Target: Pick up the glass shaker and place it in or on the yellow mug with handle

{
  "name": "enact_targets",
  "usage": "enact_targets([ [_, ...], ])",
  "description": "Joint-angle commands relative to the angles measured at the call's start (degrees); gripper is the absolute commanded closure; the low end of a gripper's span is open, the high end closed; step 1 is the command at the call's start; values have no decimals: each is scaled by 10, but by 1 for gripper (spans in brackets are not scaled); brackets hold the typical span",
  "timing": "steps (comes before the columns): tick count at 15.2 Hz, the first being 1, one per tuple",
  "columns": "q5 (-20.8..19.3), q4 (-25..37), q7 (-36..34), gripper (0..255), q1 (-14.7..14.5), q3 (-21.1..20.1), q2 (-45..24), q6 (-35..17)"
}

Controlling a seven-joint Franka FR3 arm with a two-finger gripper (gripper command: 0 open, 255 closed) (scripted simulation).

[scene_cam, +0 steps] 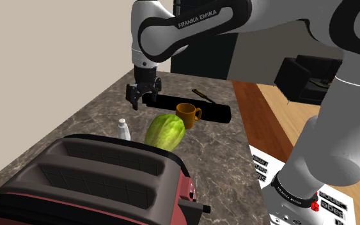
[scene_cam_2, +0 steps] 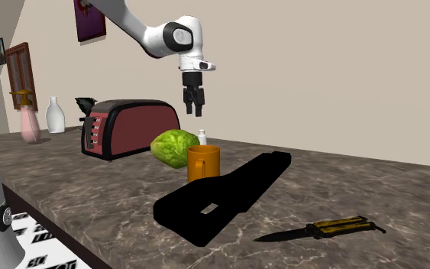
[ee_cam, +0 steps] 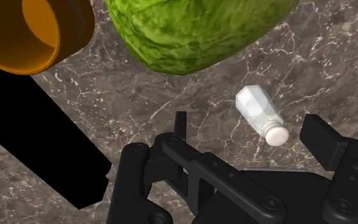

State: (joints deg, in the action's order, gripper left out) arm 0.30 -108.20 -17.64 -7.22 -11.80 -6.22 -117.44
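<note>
Shaker [ee_cam: 260, 113] shows in the gap between the two black fingers [ee_cam: 320, 135] in the wrist view, and neither touches it. The fingers stand wide apart and hold nothing. It is a small faceted body, pale and glassy, topped by a round white cap.

In the second exterior view the gripper [scene_cam_2: 197, 109] hangs in the air. The shaker stands upright on the counter [scene_cam_2: 373, 191] at the gripper's 6 o'clock, well apart from the fingertips. In the shoulder view it lies at about 7 o'clock from them.

The counter is dark stone veined with white. Just beside the shaker, at its 3 o'clock in the shoulder view, rests a lettuce [scene_cam: 165, 131], a bumpy green rounded head. At the lettuce's 1 o'clock stands the mug [scene_cam: 187, 114], a smooth orange cylinder with a loop handle, upright with its mouth up. Just beyond it lies a long flat matte black block [scene_cam: 217, 112]. Past that is a folding knife [scene_cam: 204, 96] with a brassy handle. At the shaker's 6 o'clock sits a two-slot toaster [scene_cam: 95, 185], dark red with a black top.
</note>
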Motion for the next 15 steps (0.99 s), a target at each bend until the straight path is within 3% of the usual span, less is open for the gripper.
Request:
enact_targets([
  [1,-5,44,-9,0,-7,-4,-46,1],
  [7,-20,176,-34,0,-35,-11,-180,9],
  [15,-25,150,-37,0,-39,-9,-203,-39],
])
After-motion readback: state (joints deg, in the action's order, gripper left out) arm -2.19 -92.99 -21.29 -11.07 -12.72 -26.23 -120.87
